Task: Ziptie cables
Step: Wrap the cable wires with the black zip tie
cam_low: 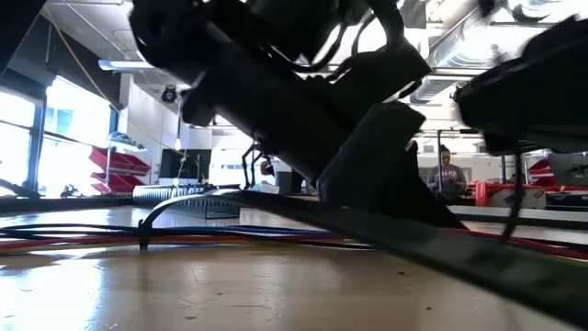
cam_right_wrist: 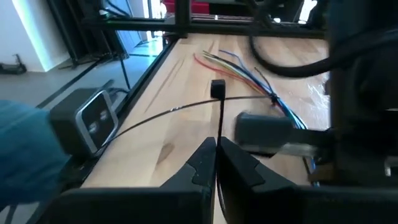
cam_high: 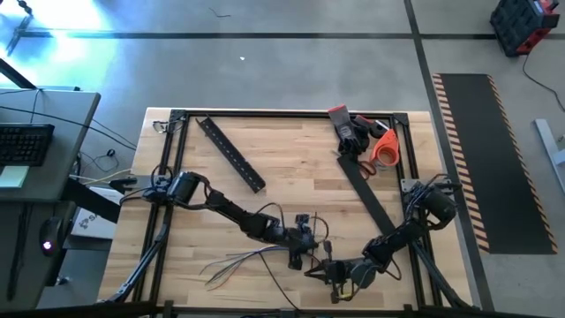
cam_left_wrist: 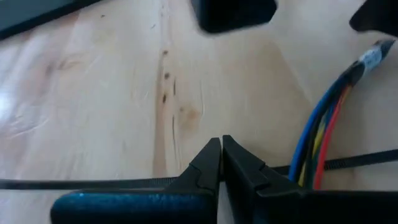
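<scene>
1. High view: the cables (cam_high: 237,261) lie fanned on the table (cam_high: 291,168) near its front edge, their gathered end running toward the two grippers. The left gripper (cam_high: 298,256) sits just beside that gathered end, and the right gripper (cam_high: 320,269) is just beyond it, close to touching. Far from the cables, by the back edge, lie a black bar (cam_high: 231,154), scissors (cam_high: 378,150) and a long black strip (cam_high: 371,199).
2. Low view: the cables (cam_low: 110,234) run flat along the wood as coloured strands, with a zip tie (cam_low: 175,207) arching up over them. Dark arm bodies fill the space above them; a person stands in the room behind.
3. Left wrist view: the left gripper (cam_left_wrist: 221,163) has its fingers pressed together on the zip tie (cam_left_wrist: 93,183), just beside the blue, yellow and red cables (cam_left_wrist: 323,134).
4. Right wrist view: the right gripper (cam_right_wrist: 216,158) has its fingers pressed together, pinching the zip tie's tail (cam_right_wrist: 220,124) below its head (cam_right_wrist: 217,88); the cables (cam_right_wrist: 239,70) fan out beyond the head.
</scene>
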Robot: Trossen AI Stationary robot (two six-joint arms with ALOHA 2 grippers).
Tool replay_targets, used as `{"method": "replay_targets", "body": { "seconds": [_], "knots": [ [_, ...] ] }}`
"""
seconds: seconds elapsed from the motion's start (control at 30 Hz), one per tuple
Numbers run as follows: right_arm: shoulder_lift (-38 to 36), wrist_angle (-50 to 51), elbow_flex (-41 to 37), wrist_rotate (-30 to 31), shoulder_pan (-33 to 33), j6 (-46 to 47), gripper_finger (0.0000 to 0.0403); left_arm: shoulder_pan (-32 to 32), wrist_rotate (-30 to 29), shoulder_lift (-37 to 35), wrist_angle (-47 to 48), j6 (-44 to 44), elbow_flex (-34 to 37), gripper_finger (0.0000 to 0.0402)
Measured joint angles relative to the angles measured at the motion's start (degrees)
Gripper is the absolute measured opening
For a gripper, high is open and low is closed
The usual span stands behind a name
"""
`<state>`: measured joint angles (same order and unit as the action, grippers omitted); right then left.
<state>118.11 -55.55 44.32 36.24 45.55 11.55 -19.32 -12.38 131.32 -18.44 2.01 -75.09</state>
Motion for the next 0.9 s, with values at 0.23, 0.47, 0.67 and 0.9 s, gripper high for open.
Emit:
{"method": "replay_targets", "body": {
  "seconds": [0.23, 0.47, 0.67, 0.9],
  "knots": [
    [3.84, 1.00, 4.33, -4.02, -3.49, -2.83, 0.0000, -3.05, -10.02, -2.66, 9.38, -1.71, 0.24, 0.0000],
    [3.95, 1.30, 5.26, 1.53, -3.51, -5.99, 0.0000, -4.38, -14.81, -3.89, 14.91, -2.41, 0.33, 0.0000],
    [3.95, 2.95, 5.11, 3.79, -3.40, 0.27, 0.0000, -4.79, -16.47, -6.46, 16.94, -4.95, 0.73, 0.0000],
    [3.95, 6.59, 5.13, 6.72, -3.40, 8.32, 0.0000, -5.39, -17.02, -12.25, 24.54, -5.73, 1.16, 0.0013]
  ]
}}
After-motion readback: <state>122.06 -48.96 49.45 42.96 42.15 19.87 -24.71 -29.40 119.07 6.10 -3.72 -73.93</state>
